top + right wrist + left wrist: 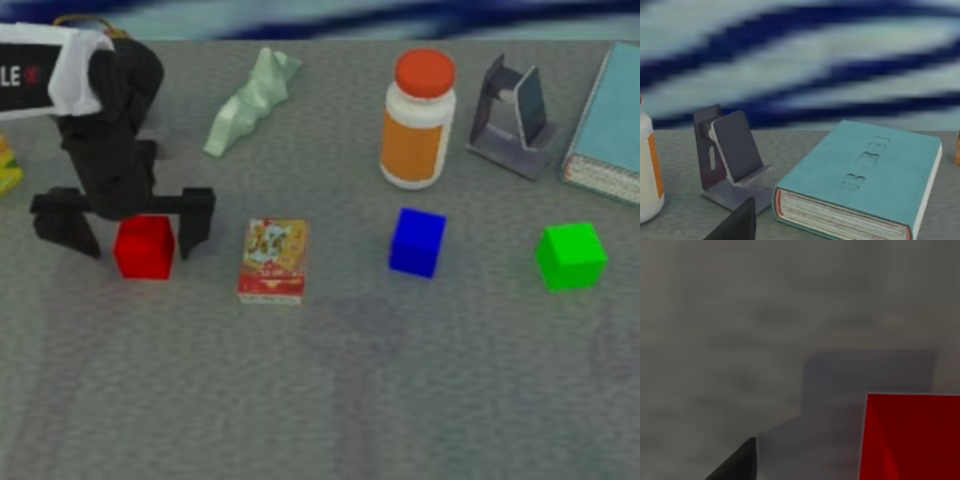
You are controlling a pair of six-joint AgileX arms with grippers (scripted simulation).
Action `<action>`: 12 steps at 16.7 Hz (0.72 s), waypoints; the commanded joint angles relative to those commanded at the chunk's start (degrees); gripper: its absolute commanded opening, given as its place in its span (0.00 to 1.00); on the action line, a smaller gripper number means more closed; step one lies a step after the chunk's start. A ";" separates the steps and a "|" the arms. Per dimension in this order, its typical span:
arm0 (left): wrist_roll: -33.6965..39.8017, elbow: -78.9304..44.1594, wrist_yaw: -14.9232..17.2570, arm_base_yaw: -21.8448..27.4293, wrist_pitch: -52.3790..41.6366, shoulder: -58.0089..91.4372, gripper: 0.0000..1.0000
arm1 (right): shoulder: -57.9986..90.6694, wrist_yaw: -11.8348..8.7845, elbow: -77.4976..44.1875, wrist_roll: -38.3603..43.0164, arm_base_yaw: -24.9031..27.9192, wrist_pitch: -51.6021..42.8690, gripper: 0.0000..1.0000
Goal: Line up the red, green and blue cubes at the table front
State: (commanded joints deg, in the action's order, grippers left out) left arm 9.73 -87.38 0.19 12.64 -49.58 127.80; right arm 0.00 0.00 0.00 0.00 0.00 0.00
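Observation:
The red cube [145,247] sits on the grey table [330,380] at the left. My left gripper [132,228] is open and straddles it, one dark finger on each side and apart from it. In the left wrist view the red cube [910,440] is close, with a gap between it and one fingertip [740,462]. The blue cube [417,241] lies right of centre and the green cube [571,256] at the far right. My right gripper [782,235] is out of the top view; its wrist view shows one fingertip [737,225] well off to the side, so it is open.
A red-and-yellow card box [273,260] lies between the red and blue cubes. Along the back stand a crumpled pale green object [250,100], an orange-capped white bottle [418,120], a grey phone stand [515,115] and a teal book [610,125]. A yellow item [8,165] shows at the left edge.

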 joint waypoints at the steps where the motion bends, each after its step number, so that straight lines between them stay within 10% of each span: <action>1: 0.00 0.00 0.00 0.00 0.00 0.00 0.77 | 0.00 0.00 0.00 0.00 0.00 0.00 1.00; 12: 0.00 0.00 0.00 0.00 0.00 0.00 0.00 | 0.00 0.00 0.00 0.00 0.00 0.00 1.00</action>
State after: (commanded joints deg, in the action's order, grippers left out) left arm 9.73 -87.38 0.19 12.64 -49.58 127.80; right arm 0.00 0.00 0.00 0.00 0.00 0.00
